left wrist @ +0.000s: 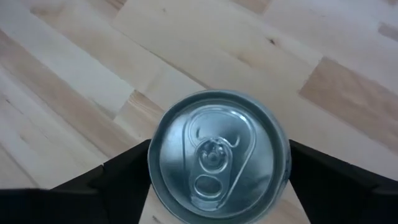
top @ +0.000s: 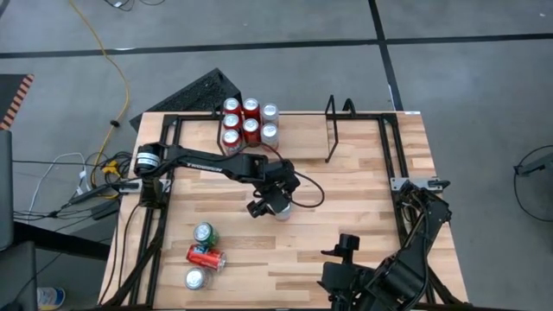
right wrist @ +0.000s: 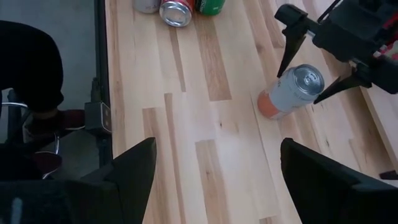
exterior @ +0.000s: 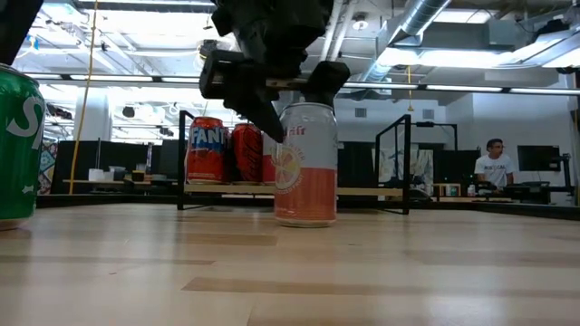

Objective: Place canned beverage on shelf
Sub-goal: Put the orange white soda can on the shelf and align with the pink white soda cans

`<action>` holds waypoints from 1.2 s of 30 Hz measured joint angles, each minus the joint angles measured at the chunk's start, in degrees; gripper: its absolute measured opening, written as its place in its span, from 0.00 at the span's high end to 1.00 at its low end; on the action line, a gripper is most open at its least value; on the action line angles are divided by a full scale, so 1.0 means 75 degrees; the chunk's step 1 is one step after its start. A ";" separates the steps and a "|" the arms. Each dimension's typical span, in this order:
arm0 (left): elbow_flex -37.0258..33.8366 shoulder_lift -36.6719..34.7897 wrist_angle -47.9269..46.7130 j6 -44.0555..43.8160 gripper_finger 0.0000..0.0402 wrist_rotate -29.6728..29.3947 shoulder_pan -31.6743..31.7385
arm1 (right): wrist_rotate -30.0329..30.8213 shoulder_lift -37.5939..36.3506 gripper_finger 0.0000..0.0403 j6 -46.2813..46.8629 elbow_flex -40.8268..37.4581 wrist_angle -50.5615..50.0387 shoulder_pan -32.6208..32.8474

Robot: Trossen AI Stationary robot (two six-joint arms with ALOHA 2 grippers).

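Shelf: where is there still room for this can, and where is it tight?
The shelf is packed at its left end with six cans. From those cans to the right end loop it is bare. The left gripper straddles the peach can on open table.

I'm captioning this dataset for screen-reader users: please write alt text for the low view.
Seen from table height, the left gripper straddles the top of an upright peach-and-white can on the wooden table. Behind it, a black wire shelf holds red and orange cans; a green can stands at the left edge.
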 joint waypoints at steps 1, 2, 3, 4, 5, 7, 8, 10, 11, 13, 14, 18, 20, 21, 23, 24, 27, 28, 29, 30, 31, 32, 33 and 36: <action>0.0000 0.0003 -0.0001 0.0002 0.21 -0.0009 -0.0012 | -0.0003 0.0000 0.22 0.0000 0.0000 0.0014 0.0000; 0.0001 0.0033 0.0015 -0.0010 0.23 -0.0030 -0.0020 | 0.0000 0.0000 0.22 0.0000 0.0000 0.0027 -0.0006; 0.0008 0.0057 0.0062 -0.0061 0.24 -0.0014 -0.0022 | 0.0000 0.0000 0.22 0.0000 0.0000 0.0053 -0.0006; 0.0009 0.0065 0.0094 -0.0163 0.26 0.0008 -0.0022 | -0.0002 0.0000 0.22 0.0000 0.0000 0.0077 -0.0006; 0.0009 0.0073 0.0115 -0.0288 0.27 0.0002 -0.0022 | -0.0002 0.0000 0.22 -0.0002 0.0000 0.0095 -0.0006; 0.0008 0.0078 0.0214 -0.0648 0.27 -0.0062 -0.0022 | 0.0000 -0.0003 0.22 0.0000 0.0000 0.0136 -0.0006; 0.0007 0.0077 0.0224 -0.0878 0.28 -0.0084 -0.0022 | 0.0000 -0.0003 0.22 0.0000 0.0000 0.0148 -0.0006; -0.0003 0.0031 0.0247 -0.1407 0.28 -0.0230 -0.0021 | 0.0000 -0.0003 0.22 0.0000 0.0000 0.0161 -0.0006; -0.0003 -0.0010 0.0254 -0.1716 0.28 -0.0340 -0.0019 | -0.0001 -0.0003 0.22 0.0008 0.0000 0.0169 -0.0006; -0.0024 -0.0135 0.0168 -0.2414 0.28 -0.0653 -0.0012 | 0.0000 -0.0003 0.22 0.0058 0.0000 0.0160 -0.0006; -0.0033 -0.0210 0.0085 -0.2727 0.28 -0.0812 0.0010 | 0.0006 -0.0003 0.22 0.0058 0.0000 0.0167 -0.0006; -0.0035 -0.0581 -0.0025 -0.3780 0.28 -0.0986 0.0165 | 0.0025 -0.0003 0.22 0.0058 0.0000 0.0170 -0.0006; -0.0032 -0.0793 -0.0064 -0.4204 0.28 -0.1149 0.0256 | 0.0056 -0.0003 0.22 0.0061 0.0000 0.0170 -0.0006; -0.0032 -0.0883 -0.0088 -0.4342 0.28 -0.1264 0.0295 | 0.0076 -0.0003 0.22 0.0067 0.0000 0.0170 -0.0006; -0.0032 -0.1075 -0.0105 -0.4617 0.28 -0.1551 0.0375 | 0.0079 -0.0003 0.22 0.0163 0.0000 0.0167 -0.0006; -0.0032 -0.1188 -0.0088 -0.4731 0.28 -0.1710 0.0412 | 0.0079 -0.0003 0.22 0.0187 0.0000 0.0167 -0.0006; -0.0032 -0.1578 -0.0046 -0.4734 0.29 -0.1965 0.0558 | 0.0079 -0.0003 0.22 0.0329 0.0000 0.0167 -0.0006; -0.0029 -0.1693 -0.0039 -0.4695 0.29 -0.1959 0.0626 | 0.0079 -0.0003 0.22 0.0369 0.0000 0.0167 -0.0002; -0.0029 -0.1798 -0.0028 -0.4635 0.29 -0.1958 0.0684 | 0.0082 -0.0003 0.22 0.0379 0.0000 0.0167 0.0011; -0.0029 -0.1891 -0.0020 -0.4588 0.29 -0.1945 0.0763 | 0.0082 -0.0003 0.22 0.0388 0.0000 0.0170 0.0015; -0.0029 -0.1975 -0.0021 -0.4565 0.29 -0.1911 0.0852 | 0.0082 -0.0003 0.22 0.0407 0.0000 0.0175 0.0015; -0.0029 -0.2056 -0.0028 -0.4569 0.29 -0.1911 0.0948 | 0.0082 -0.0003 0.22 0.0452 0.0000 0.0178 0.0015; -0.0029 -0.2129 -0.0030 -0.4631 0.29 -0.1966 0.1054 | 0.0082 -0.0003 0.22 0.0502 0.0000 0.0175 0.0015; -0.0023 -0.2266 -0.0041 -0.4743 0.29 -0.2226 0.1375 | 0.0082 -0.0003 0.22 0.0578 0.0000 0.0175 0.0015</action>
